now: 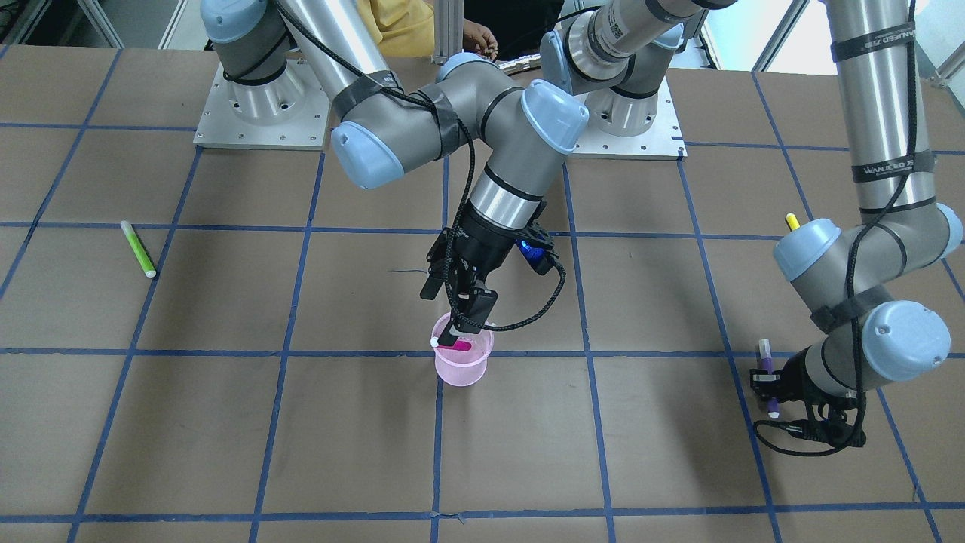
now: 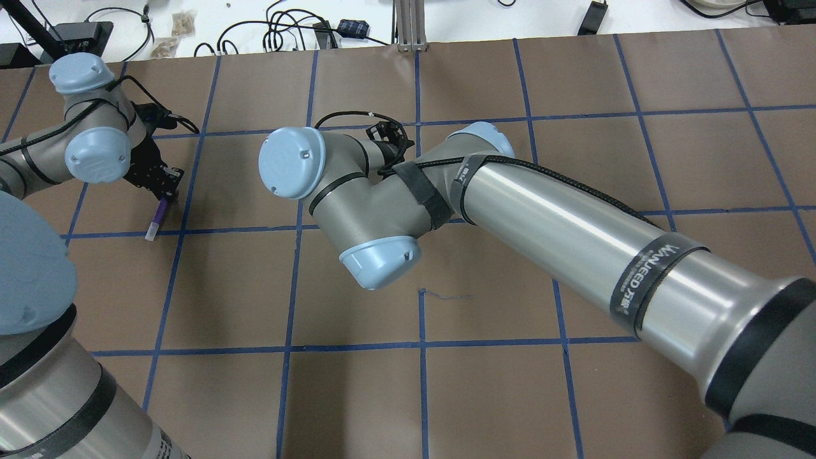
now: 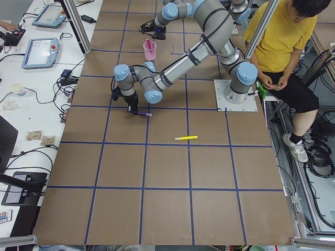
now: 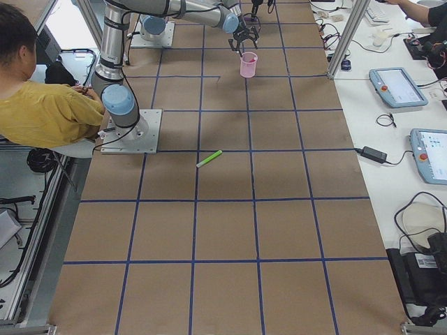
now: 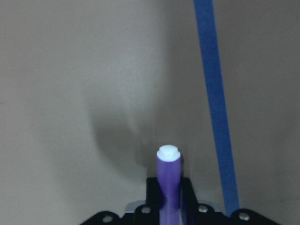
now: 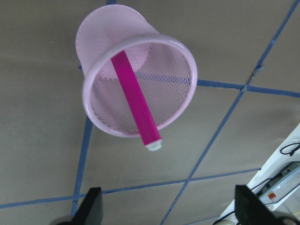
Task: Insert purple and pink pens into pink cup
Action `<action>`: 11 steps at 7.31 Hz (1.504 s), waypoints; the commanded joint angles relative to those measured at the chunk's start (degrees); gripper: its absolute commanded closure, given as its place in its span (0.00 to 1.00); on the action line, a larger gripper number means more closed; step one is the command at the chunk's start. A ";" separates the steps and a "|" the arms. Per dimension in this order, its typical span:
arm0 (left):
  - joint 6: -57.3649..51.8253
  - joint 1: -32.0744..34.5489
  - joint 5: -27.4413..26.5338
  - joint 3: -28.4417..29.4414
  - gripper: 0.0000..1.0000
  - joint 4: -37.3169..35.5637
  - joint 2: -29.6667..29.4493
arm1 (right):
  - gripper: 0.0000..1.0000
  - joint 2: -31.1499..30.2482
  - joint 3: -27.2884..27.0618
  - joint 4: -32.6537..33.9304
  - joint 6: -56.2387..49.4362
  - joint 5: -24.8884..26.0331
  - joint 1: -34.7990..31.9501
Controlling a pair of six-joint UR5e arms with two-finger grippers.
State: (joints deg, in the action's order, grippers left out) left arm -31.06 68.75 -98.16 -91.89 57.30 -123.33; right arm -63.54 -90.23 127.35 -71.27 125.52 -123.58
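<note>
Jaws of right gripper [image 6: 168, 208]: spread wide, nothing gripped, held directly above pink cup [image 6: 101, 47].
Jaws of left gripper [image 5: 169, 201]: pinched on purple pen [image 5: 168, 173], white end projecting forward; contact with the desk cannot be told. Pen is located toward the desk edge on the robot's left.
Pink cup: stood upright near the desk's middle.
Pink pen [image 6: 133, 101]: contained in the cup, leaned on its rim, white end protruding.
Green pen [image 1: 138, 249] and yellow pen [image 3: 186, 138]: laid flat on the desk.
</note>
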 commanded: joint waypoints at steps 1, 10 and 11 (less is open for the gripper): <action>0.48 0.33 2.25 0.05 1.00 1.41 4.30 | 0.00 -6.56 -0.29 -1.57 -3.42 -8.84 8.57; 37.42 20.80 26.18 -17.40 1.00 -33.84 22.78 | 0.00 -23.39 -1.00 -21.51 43.73 -33.58 31.22; 44.44 23.42 24.70 -19.62 1.00 -38.61 22.78 | 0.00 -23.30 -0.56 -21.53 50.98 -32.89 29.12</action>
State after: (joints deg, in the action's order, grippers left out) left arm 5.49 89.09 -72.27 -107.64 26.65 -100.92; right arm -86.75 -91.29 106.76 -31.26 92.21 -92.65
